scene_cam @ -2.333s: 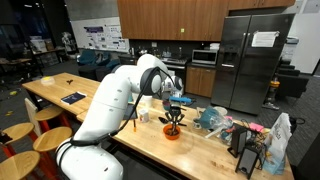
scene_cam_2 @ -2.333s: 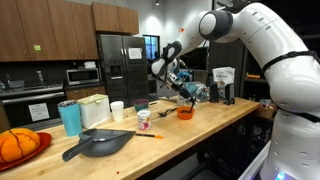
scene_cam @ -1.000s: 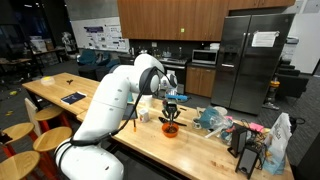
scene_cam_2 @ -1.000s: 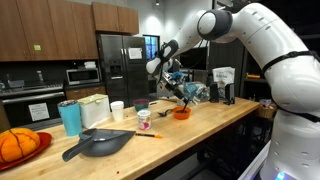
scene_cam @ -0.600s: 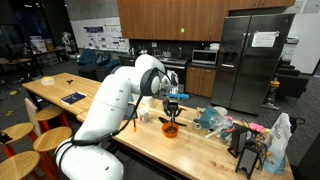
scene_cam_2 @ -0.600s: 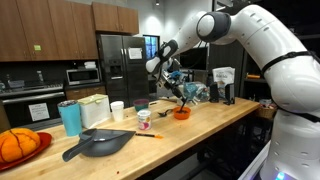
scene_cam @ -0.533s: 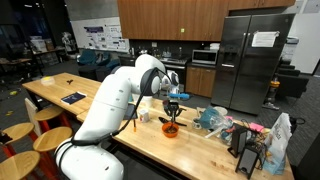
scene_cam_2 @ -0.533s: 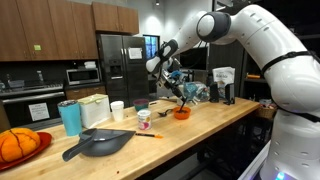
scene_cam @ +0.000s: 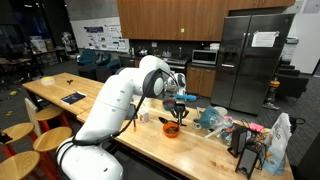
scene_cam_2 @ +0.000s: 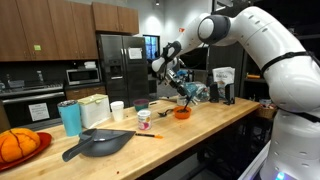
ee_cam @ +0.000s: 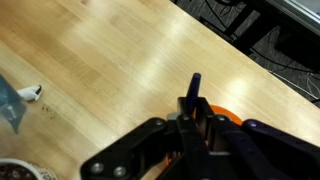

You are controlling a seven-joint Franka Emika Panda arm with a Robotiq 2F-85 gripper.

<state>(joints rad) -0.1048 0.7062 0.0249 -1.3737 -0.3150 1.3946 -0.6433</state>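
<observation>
Clamped shut in the gripper (ee_cam: 195, 125): a dark slim utensil (ee_cam: 194, 88), pinched near one end, likely so the rest hangs free below the fingers. Poised over the orange bowl (scene_cam: 171, 130) on the wooden counter (ee_cam: 100, 70), lower tip at or inside the rim, hard to tell which. Just beside the bowl, a black utensil.

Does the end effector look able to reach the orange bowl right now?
Probably yes: the end effector hangs above the bowl; only the dark utensil it grips lies between.
</observation>
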